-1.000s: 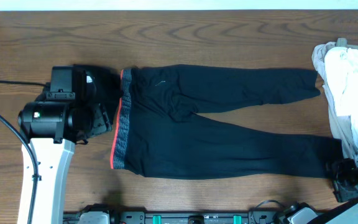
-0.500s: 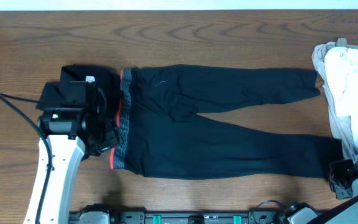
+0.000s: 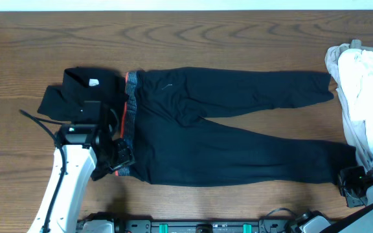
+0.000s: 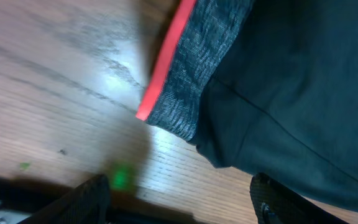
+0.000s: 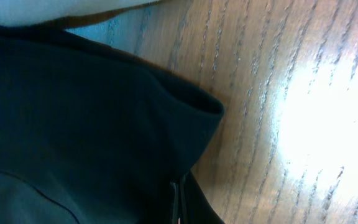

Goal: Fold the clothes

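Note:
Dark navy trousers (image 3: 225, 129) lie flat across the table, with the orange-red and grey waistband (image 3: 128, 123) at the left and both legs running right. My left gripper (image 3: 118, 158) hovers open at the waistband's near corner. In the left wrist view that corner (image 4: 191, 81) lies just ahead of the spread fingers (image 4: 89, 199), with nothing between them. My right gripper (image 3: 348, 183) sits at the near leg's cuff. In the right wrist view its jaws (image 5: 180, 202) are pressed together on the edge of the dark cuff (image 5: 73, 112).
A folded black shirt (image 3: 76, 90) with a white label lies left of the waistband. A heap of white and beige garments (image 3: 361, 97) fills the right edge, close to the leg ends. Brown wooden tabletop (image 3: 206, 39) stretches behind the trousers.
My left arm has swung toward the front, off the black shirt, to the waistband's near corner. My right gripper has closed at the leg cuff.

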### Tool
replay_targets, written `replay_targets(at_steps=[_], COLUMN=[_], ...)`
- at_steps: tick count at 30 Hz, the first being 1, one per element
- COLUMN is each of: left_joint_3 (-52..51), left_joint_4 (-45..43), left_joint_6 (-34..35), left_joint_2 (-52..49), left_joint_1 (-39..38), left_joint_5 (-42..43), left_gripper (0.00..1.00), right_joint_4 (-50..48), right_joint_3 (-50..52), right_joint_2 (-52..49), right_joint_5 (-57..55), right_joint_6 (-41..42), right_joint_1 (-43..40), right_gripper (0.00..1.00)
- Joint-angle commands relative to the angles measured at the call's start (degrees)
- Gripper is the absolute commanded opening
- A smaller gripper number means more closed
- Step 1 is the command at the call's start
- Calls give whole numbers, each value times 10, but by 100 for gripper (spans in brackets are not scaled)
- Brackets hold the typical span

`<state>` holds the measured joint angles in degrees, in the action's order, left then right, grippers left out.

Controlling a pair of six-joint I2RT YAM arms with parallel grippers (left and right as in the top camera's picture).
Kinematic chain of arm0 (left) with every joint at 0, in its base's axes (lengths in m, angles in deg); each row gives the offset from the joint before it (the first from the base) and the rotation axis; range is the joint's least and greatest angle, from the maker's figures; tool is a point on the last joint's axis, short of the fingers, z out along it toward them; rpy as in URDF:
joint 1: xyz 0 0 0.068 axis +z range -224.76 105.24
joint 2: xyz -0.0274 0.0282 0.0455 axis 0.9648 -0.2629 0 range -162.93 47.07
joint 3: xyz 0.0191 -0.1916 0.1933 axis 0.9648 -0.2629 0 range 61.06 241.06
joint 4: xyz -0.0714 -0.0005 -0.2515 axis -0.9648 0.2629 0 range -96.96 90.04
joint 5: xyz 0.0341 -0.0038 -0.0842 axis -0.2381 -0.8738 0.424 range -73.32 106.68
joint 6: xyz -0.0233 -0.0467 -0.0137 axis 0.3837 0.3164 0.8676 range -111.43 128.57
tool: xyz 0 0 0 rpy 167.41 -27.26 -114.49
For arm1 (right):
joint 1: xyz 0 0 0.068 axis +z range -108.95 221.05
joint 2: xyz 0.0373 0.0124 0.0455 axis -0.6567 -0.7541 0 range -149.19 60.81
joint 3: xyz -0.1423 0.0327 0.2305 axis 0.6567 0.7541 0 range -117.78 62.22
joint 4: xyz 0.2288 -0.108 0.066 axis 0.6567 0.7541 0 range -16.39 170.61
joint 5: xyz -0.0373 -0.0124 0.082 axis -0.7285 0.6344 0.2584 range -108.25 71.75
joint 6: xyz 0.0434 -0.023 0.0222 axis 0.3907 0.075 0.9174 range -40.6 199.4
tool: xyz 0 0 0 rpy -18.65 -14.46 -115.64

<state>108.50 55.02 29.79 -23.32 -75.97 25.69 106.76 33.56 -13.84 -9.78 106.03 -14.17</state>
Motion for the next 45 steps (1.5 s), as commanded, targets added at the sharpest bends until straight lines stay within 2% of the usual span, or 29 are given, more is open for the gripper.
replay_targets(at_steps=[1,6,14,16,19,25,26,27,29,34,40,45], left_joint_3=[-28,-63,-106,-120,-132,-133,-133,-133,-129,-76,46,149], left_joint_4=[-10,-30,-129,-157,-173,-167,-169,-169,-165,-106,23,66], left_joint_6=[6,14,106,120,134,134,133,130,115,90,36,18], left_joint_2=[0,0,-7,-19,-46,-88,-90,-90,-88,-68,-6,24], left_joint_1=[1,1,2,2,2,2,2,2,2,2,2,2], left_joint_5=[33,35,34,34,35,43,43,43,43,43,40,-12], left_gripper=[75,75,74,69,52,50,43,33,7,6,6,6], right_joint_4=[1,2,10,11,11,11,10,10,12,78,240,305], right_joint_3=[-6,-6,-6,-6,-6,-6,-6,-6,-10,-67,-206,-299], right_joint_2=[-3,-3,-3,-3,-3,-3,-3,-3,-3,2,16,16], right_joint_5=[9,10,10,10,10,15,16,18,33,86,85,100], right_joint_6=[-1,-1,-1,-2,-5,-5,-5,-5,-6,-21,-59,-70], right_joint_1=[-6,-6,-6,-6,-6,-6,-6,-6,-6,-6,-5,19], right_gripper=[1,1,1,1,1,1,1,1,1,1,1,1])
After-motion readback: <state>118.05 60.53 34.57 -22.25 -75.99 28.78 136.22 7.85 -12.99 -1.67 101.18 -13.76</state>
